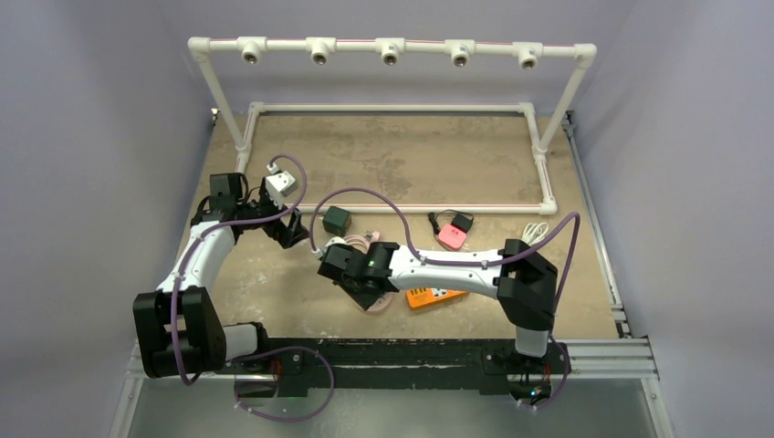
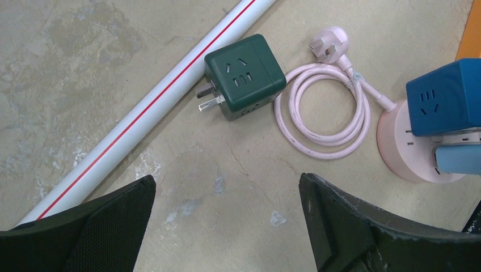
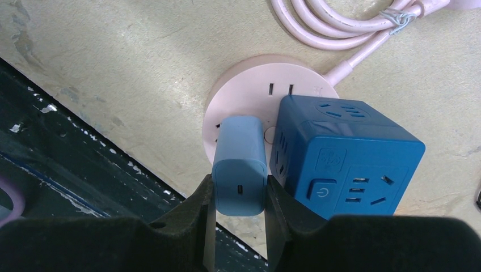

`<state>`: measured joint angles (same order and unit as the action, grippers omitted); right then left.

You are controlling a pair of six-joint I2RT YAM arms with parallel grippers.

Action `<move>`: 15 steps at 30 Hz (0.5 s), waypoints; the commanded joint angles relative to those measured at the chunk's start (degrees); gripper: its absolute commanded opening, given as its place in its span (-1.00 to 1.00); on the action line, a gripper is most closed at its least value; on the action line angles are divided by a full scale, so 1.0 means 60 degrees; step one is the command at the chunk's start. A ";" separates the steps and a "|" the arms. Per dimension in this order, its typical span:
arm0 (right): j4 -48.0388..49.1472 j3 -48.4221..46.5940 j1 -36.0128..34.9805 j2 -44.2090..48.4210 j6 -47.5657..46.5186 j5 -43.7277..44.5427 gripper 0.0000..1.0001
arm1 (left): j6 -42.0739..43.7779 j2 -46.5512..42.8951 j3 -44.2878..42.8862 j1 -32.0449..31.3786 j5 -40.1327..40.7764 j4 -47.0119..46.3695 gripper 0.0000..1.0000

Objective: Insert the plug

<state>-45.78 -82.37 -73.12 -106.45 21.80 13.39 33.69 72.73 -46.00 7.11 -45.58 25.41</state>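
My right gripper is shut on a light-blue charger plug, one finger on each side of it. The plug's far end rests against the top face of the round pink socket hub; its prongs are hidden. A dark-blue cube adapter stands on the same hub, right beside the plug. In the left wrist view the hub, the cube and the plug show at the right edge. My left gripper hangs open over bare table, holding nothing.
A green cube adapter lies against the white pipe frame. The hub's pink cable is coiled beside it. An orange item, a small pink item, a black adapter and a white cable lie to the right.
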 commanded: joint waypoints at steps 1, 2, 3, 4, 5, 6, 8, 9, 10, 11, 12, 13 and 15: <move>0.0395 0.0617 -0.0015 -0.0502 0.0043 -0.0215 -1.00 | 0.0167 -0.0044 -0.0177 0.0076 -0.0455 0.0098 0.93; 0.0425 0.0680 -0.0015 -0.0527 0.0032 -0.0238 -1.00 | 0.0176 -0.0050 -0.0179 0.0078 -0.0459 0.0125 0.93; 0.0460 0.0728 -0.0015 -0.0548 0.0029 -0.0279 -1.00 | 0.0184 -0.0051 -0.0183 0.0082 -0.0459 0.0148 0.92; 0.0486 0.0769 -0.0015 -0.0587 0.0027 -0.0299 -1.00 | 0.0193 -0.0054 -0.0189 0.0078 -0.0460 0.0177 0.92; 0.0526 0.0823 -0.0015 -0.0609 0.0004 -0.0323 -1.00 | 0.0195 -0.0061 -0.0204 0.0078 -0.0471 0.0208 0.92; 0.0558 0.0852 -0.0015 -0.0643 0.0000 -0.0378 -1.00 | 0.0212 -0.0065 -0.0211 0.0075 -0.0485 0.0248 0.93; 0.0615 0.0955 -0.0015 -0.0714 -0.0035 -0.0640 -1.00 | 0.0236 -0.0088 -0.0236 0.0075 -0.0523 0.0324 0.92; 0.0645 0.0982 -0.0015 -0.0766 -0.0055 -0.0743 -1.00 | 0.0236 -0.0094 -0.0252 0.0080 -0.0543 0.0358 0.92; 0.0679 0.0996 -0.0015 -0.0824 -0.0103 -0.0793 -1.00 | 0.0254 -0.0095 -0.0278 0.0075 -0.0571 0.0401 0.92; 0.0686 0.0987 -0.0015 -0.0882 -0.0147 -0.0859 -1.00 | 0.0278 -0.0095 -0.0307 0.0081 -0.0594 0.0450 0.92; 0.0686 0.0973 -0.0015 -0.0953 -0.0202 -0.0917 -1.00 | 0.0281 -0.0095 -0.0327 0.0075 -0.0616 0.0509 0.92; 0.0668 0.0931 -0.0015 -0.1036 -0.0273 -0.0970 -1.00 | 0.0307 -0.0102 -0.0351 0.0085 -0.0640 0.0553 0.92; 0.0573 0.0814 -0.0014 -0.1218 -0.0388 -0.1068 -1.00 | 0.0331 -0.0109 -0.0383 0.0077 -0.0675 0.0586 0.92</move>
<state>-44.01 -80.60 -73.12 -105.82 21.10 12.21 34.17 72.73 -46.09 7.11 -47.09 28.03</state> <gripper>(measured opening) 0.311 0.963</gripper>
